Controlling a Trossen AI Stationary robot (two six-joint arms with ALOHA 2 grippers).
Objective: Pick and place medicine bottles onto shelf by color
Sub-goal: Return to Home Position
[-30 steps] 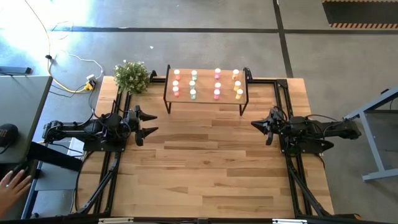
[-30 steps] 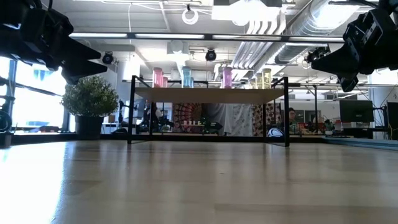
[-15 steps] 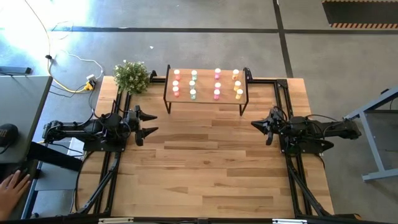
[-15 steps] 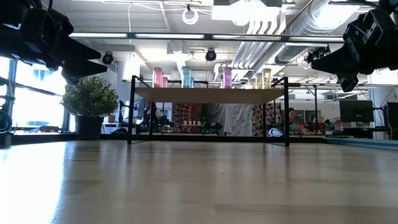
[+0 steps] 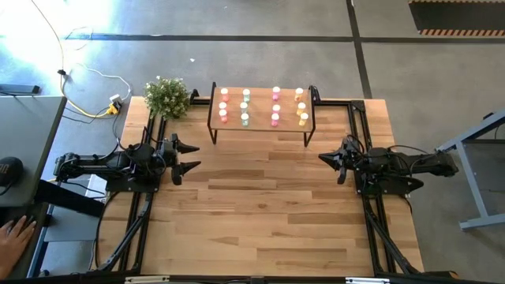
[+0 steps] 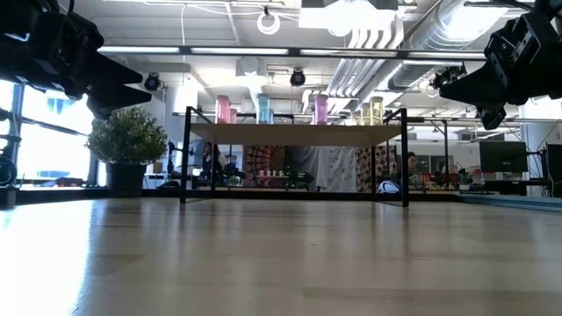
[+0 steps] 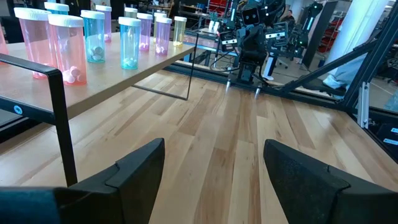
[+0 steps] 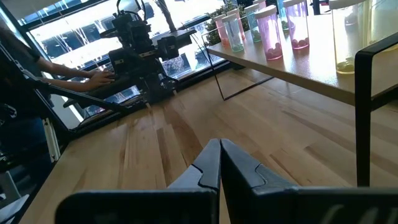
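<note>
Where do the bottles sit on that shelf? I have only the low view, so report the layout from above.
Observer: The medicine bottles stand on the shelf in four columns of three, one colour per column.
Operator: Now report the left end effector.
Observer: The left end effector is open and empty, away from the shelf.
Operator: Give me the right one.
Observer: The right end effector is shut, holding nothing.
</note>
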